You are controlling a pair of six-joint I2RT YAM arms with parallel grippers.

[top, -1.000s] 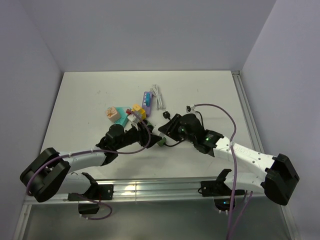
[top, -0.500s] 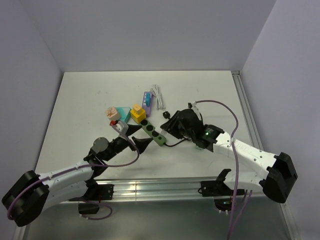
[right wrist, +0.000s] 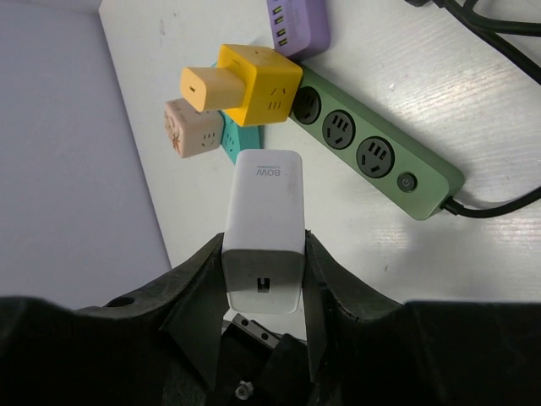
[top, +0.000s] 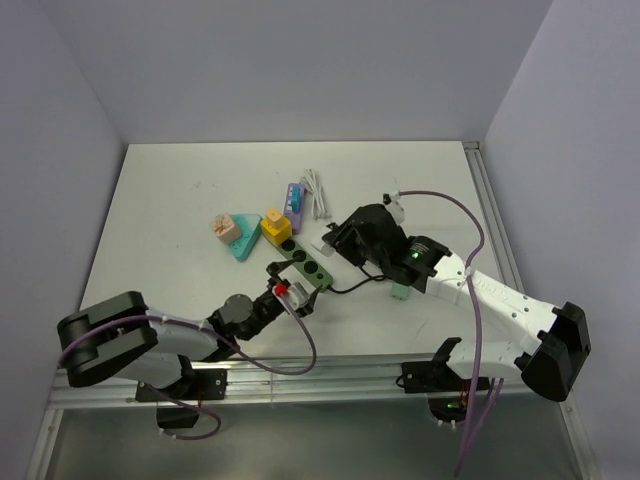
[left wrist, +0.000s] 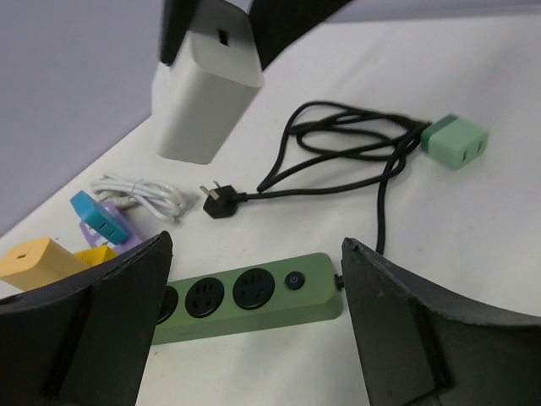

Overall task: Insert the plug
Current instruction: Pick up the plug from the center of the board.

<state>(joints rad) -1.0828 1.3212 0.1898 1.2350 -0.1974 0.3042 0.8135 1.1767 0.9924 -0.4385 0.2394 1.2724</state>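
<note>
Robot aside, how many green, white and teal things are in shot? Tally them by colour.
Green: 2 (power strip, small adapter)
White: 2 (charger, coiled cable)
Teal: 1 (adapter block)
Total: 5

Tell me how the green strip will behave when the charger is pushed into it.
The strip lies flat and unheld on a smooth table, so it may slide or pivot rather than tip. Its cord lies in slack loops, so it probably won't anchor it.
</note>
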